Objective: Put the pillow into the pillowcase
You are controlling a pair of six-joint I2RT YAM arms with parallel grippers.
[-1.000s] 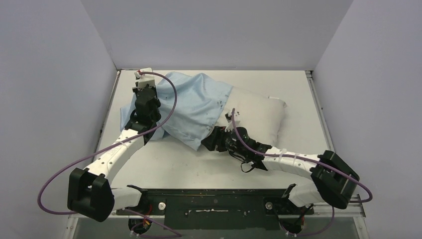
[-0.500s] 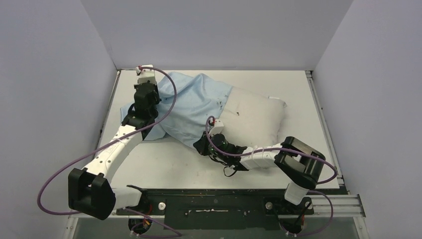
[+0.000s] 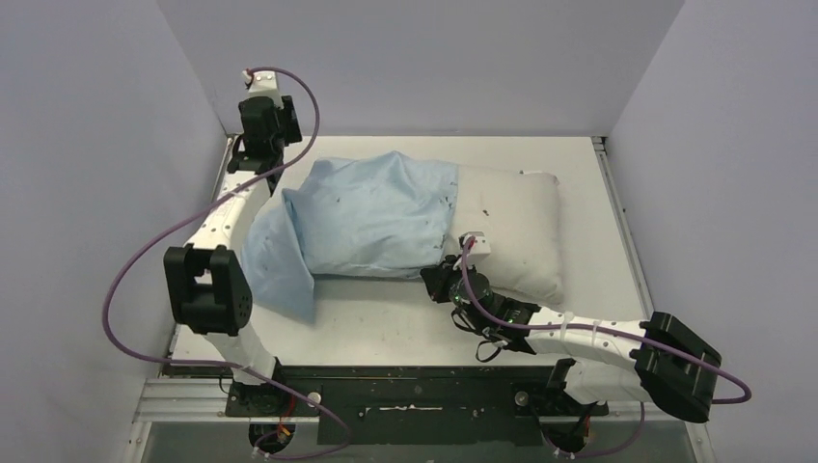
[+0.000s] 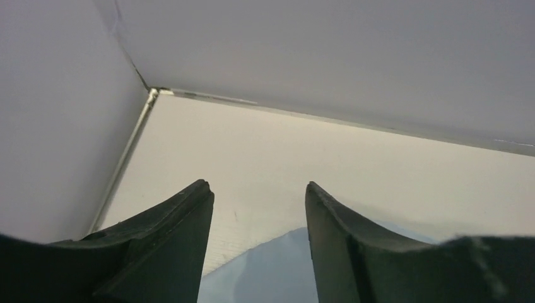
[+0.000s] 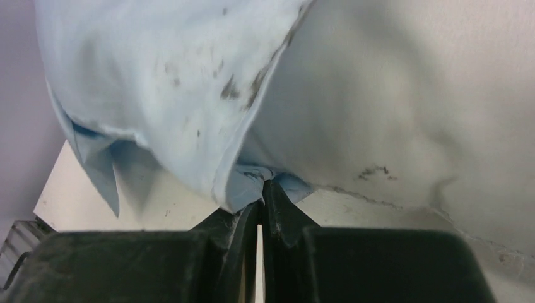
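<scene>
The plump white pillow (image 3: 511,227) lies across the table, its left half inside the light blue pillowcase (image 3: 371,217). My right gripper (image 3: 446,280) sits at the near edge of the case opening, shut on a bunched fold of its hem. In the right wrist view that gripper (image 5: 264,189) pinches the blue pillowcase (image 5: 164,76) just under the pillow (image 5: 391,95). My left gripper (image 3: 259,135) hangs raised over the back left corner. In the left wrist view it (image 4: 257,186) is open and holds nothing, and a tip of the pillowcase (image 4: 277,265) shows below it.
Lilac walls close the table (image 3: 579,164) in at the back and both sides. The empty tail of the pillowcase drapes toward the left arm's elbow (image 3: 207,289). Purple cables loop off both arms.
My left gripper let go of the pillowcase and moved to the back left corner. My right gripper shut on the hem and drew it rightward; the pillow now lies straighter.
</scene>
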